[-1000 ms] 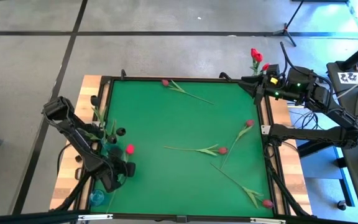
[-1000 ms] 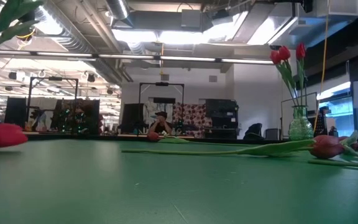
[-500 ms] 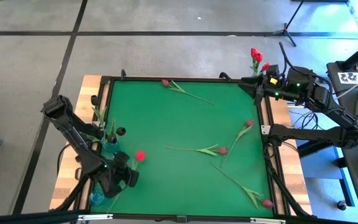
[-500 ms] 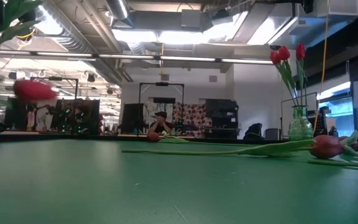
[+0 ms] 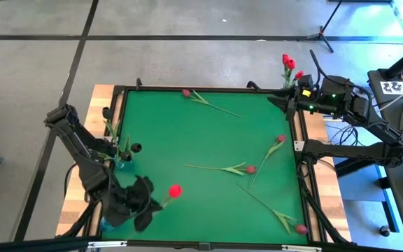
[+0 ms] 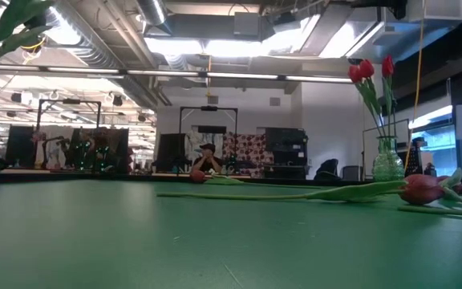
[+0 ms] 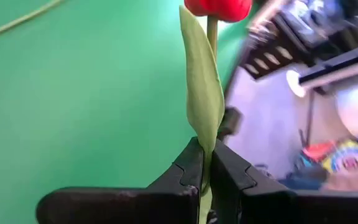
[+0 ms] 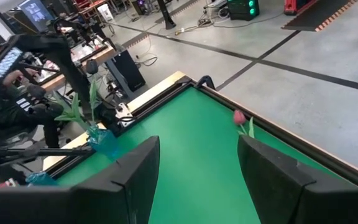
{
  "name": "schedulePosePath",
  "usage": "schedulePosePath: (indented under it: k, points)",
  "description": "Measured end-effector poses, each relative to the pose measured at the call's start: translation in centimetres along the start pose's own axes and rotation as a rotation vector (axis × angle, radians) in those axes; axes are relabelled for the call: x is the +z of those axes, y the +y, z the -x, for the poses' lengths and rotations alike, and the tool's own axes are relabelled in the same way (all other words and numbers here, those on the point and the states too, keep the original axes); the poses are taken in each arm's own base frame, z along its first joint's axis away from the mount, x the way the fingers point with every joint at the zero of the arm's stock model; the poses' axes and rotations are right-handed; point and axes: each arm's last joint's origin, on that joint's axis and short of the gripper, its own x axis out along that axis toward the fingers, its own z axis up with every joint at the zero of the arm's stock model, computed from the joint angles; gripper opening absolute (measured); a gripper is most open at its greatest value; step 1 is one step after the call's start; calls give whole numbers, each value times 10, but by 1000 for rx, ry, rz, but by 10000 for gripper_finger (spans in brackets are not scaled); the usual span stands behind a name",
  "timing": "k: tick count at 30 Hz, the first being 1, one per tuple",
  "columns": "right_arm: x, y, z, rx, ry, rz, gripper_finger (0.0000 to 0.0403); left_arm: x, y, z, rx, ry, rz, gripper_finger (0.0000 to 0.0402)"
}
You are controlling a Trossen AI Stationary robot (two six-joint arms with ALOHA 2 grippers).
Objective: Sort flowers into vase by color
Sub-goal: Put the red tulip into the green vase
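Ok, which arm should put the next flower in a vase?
Left. Its hand is shut on a bright red tulip near the blue vase. The right hand, open and empty, waits at the table's far corner.

A green-topped table [image 5: 187, 140] carries four loose tulips [image 5: 222, 169] and a teal vase [image 5: 123, 165].

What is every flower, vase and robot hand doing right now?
Left gripper: shut on the red tulip's stem, near the table's front-left.
Red tulip: held, lifted off the mat.
Right gripper: open, holding nothing, at the far-right corner.
Four tulips: lying flat on the mat.
Right vase: upright, red tulips in it.
Left vase: upright, stems in it.
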Motion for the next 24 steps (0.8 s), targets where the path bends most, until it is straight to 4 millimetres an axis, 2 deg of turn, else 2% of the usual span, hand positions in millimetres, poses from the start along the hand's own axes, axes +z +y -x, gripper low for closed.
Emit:
schedulePosePath:
  k: [4,8,12,18,24]
  points:
    - [0,0,0,1,-3,2,215,28,-18,5,-84,-100,-71,14]
    - [1,1,0,17,-11,6,215,54,-26,7,-101,-164,-148,14]
    - [5,4,0,91,-32,38,215,88,-33,22,-154,-267,-202,14]
    - [13,11,-1,235,-78,76,218,148,-30,34,-245,-445,-278,14]
    - [21,17,-10,340,-123,99,245,206,-7,33,-224,-628,-310,14]
